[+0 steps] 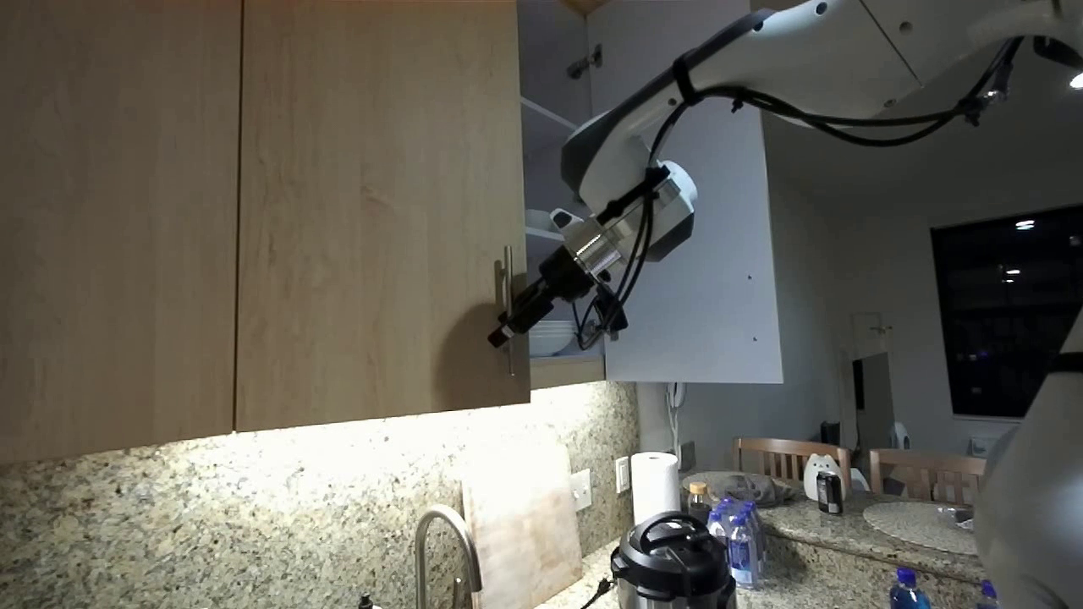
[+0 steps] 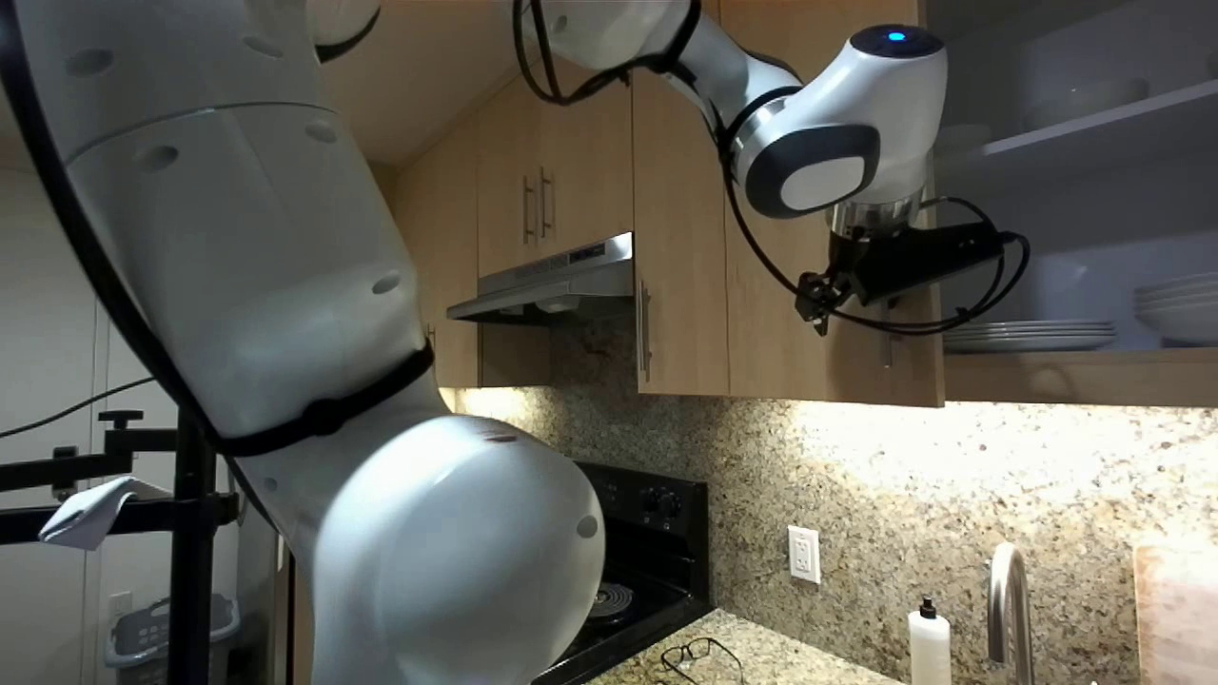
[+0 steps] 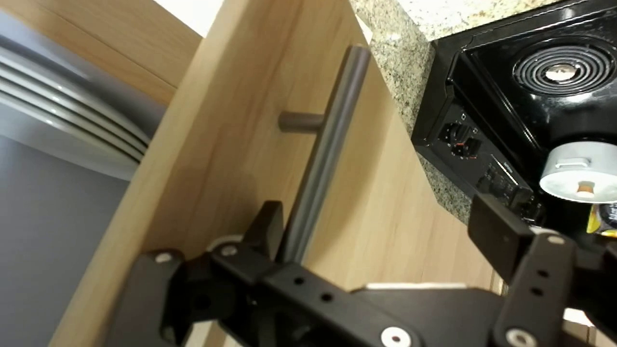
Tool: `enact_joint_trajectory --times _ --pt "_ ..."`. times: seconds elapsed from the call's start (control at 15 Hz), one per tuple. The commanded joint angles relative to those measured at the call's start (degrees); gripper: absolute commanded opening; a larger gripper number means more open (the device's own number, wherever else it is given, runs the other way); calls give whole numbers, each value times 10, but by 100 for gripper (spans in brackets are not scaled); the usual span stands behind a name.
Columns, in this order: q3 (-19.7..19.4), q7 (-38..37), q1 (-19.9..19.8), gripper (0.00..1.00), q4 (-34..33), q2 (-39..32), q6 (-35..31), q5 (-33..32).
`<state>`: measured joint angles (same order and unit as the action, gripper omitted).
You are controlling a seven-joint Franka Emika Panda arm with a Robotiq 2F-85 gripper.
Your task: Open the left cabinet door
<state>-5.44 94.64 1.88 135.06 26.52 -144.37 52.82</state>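
The left cabinet door (image 1: pixel 381 211) is a flat light-brown wood-grain panel; it also shows in an exterior view (image 2: pixel 785 347) and in the wrist view (image 3: pixel 385 236). It looks shut or nearly so. Its slim silver bar handle (image 1: pixel 509 359) stands upright near the edge beside the open shelves. In the wrist view the handle (image 3: pixel 332 125) runs down between the jaws, close beside the left-hand finger. My black gripper (image 3: pixel 383 226) is open around the handle, with a wide gap to the right-hand finger. Its tips reach the handle in an exterior view (image 1: pixel 501 334). The handle's lower part is hidden in the wrist view.
A pale whitish door (image 1: pixel 702 279) stands swung open on the other side of the shelves. Plates (image 2: pixel 1032 335) sit on the lowest shelf. Below are a faucet (image 1: pixel 444 516), a pressure cooker (image 1: pixel 673 562) and a stove (image 3: pixel 506 120). A range hood (image 2: pixel 552 281) is farther along.
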Motion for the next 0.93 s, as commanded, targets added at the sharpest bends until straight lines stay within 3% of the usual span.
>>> enact_joint_trajectory --times 0.0,0.4,0.87 --pt "15 -17 32 100 72 49 -19 17" --pt "15 -16 62 100 124 90 -69 37" --pt "50 -15 74 100 176 128 -128 83"
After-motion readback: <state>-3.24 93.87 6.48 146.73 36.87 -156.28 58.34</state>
